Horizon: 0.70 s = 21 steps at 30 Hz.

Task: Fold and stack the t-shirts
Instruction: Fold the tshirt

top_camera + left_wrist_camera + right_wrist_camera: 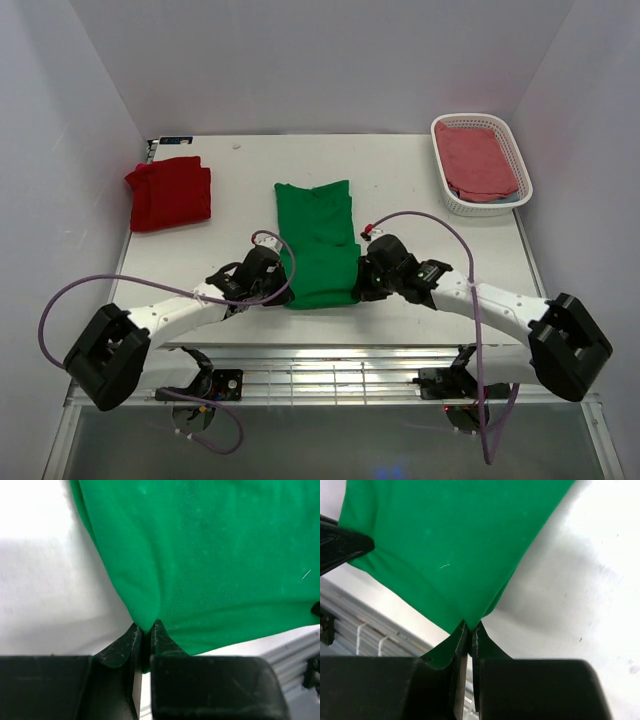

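Far left on desk (240,205), folded red t-shirt (168,193). Left pincer (146,627) clamped on near-left corner of green t-shirt (318,240), spread mid-desk. Right pincer (469,626) clamped on its near-right corner. Far right, white basket (447,195) holding pink cloth (475,158).

Three views: one high and wide, two wrist close-ups.
Top camera looks down from behind the arms (170,312) over the whole table (400,170). Each wrist camera sights along its own fingers (122,647), very near; green shirt (210,555) fills the frame beyond the tips. All three share the shirt's near hem.
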Tool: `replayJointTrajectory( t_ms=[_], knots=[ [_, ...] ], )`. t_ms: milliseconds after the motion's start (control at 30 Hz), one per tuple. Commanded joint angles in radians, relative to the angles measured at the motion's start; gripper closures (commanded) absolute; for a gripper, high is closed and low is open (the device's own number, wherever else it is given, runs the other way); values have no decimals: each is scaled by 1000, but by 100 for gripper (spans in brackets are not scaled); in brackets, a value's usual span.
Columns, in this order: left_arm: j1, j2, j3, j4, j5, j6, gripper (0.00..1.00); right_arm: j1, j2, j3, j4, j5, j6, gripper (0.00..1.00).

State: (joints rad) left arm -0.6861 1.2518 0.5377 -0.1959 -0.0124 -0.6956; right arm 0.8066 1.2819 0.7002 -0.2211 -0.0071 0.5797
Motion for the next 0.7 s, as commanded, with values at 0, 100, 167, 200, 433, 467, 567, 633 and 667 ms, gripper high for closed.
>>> replayJointTrajectory(
  t_ms=[0, 100, 167, 200, 433, 467, 567, 633, 667],
  knots=[
    [-36, -113, -22, -157, -54, -67, 100, 77, -122, -36, -156, 108, 80, 92],
    [-92, -181, -28, -204, -52, -103, 100, 144, -186, -48, -220, 110, 117, 92],
    [-145, -201, -28, -227, -52, -139, 100, 181, -208, -50, -247, 120, 160, 92],
    [-167, -213, -25, -249, -55, -153, 100, 221, -225, -44, -277, 130, 172, 92],
    [-435, -255, 22, -375, -153, -323, 100, 391, -279, 13, -420, 202, 319, 92],
    [-472, -256, 48, -407, -182, -353, 100, 422, -286, 31, -432, 220, 351, 92],
    [-500, -253, 96, -447, -227, -380, 100, 456, -283, 70, -471, 271, 385, 92],
    [-500, -252, 154, -471, -260, -374, 100, 460, -273, 96, -483, 300, 385, 92],
    [-500, -247, 175, -481, -280, -366, 100, 460, -265, 119, -483, 335, 382, 92]
  ],
)
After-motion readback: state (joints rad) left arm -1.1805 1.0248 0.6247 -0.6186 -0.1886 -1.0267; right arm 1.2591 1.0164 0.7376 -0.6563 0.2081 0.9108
